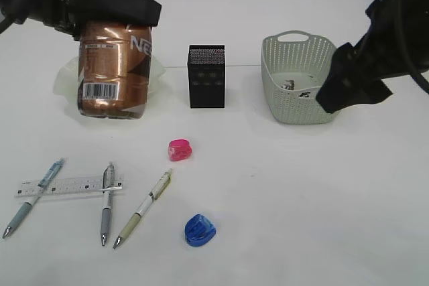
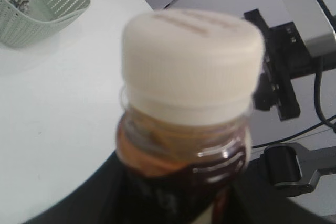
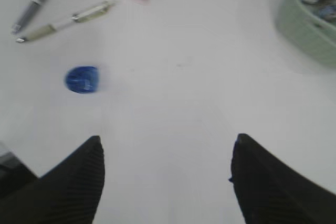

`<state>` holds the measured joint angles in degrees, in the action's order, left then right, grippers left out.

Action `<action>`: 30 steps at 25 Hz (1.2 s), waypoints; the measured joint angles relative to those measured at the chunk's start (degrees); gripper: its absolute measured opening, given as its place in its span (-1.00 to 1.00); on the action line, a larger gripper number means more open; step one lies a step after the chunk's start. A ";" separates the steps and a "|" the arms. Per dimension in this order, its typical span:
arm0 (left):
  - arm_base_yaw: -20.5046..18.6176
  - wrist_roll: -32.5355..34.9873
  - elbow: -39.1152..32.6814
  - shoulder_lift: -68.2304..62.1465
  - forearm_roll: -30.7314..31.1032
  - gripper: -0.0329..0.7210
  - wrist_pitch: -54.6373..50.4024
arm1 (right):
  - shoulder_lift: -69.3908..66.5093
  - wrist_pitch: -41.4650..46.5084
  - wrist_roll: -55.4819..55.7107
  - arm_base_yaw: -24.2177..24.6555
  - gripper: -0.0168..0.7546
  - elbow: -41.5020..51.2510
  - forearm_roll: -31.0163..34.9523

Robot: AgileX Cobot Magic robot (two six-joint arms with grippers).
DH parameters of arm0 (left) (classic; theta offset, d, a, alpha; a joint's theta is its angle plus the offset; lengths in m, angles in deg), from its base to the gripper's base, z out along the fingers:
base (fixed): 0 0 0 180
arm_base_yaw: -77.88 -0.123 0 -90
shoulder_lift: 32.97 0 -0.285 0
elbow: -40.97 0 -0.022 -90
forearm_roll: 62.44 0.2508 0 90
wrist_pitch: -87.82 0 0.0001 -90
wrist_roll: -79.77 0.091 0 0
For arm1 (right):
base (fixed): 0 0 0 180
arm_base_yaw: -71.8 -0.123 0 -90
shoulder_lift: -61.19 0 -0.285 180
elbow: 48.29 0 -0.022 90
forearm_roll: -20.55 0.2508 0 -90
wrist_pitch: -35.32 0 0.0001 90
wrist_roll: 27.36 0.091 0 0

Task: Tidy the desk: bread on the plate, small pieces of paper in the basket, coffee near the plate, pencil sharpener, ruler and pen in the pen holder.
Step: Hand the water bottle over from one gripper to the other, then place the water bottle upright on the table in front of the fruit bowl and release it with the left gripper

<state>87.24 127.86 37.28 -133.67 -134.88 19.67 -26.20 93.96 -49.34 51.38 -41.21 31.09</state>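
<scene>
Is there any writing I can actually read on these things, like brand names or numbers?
"NE": start of a brand name on the coffee bottle; the rest is out of view round the bottle's side.
Barcode and small print on the bottle: too small to read.
Ruler scale marks: too fine to read.
Paper in the basket: print unreadable.
</scene>
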 joint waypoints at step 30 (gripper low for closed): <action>0.00 -18.14 0.00 0.00 32.98 -0.15 22.06 | -0.47 3.96 43.65 1.65 0.50 0.00 -33.66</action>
<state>87.24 109.72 37.28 -133.67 -101.90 41.73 -26.67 97.92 -5.69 53.03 -41.21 -2.57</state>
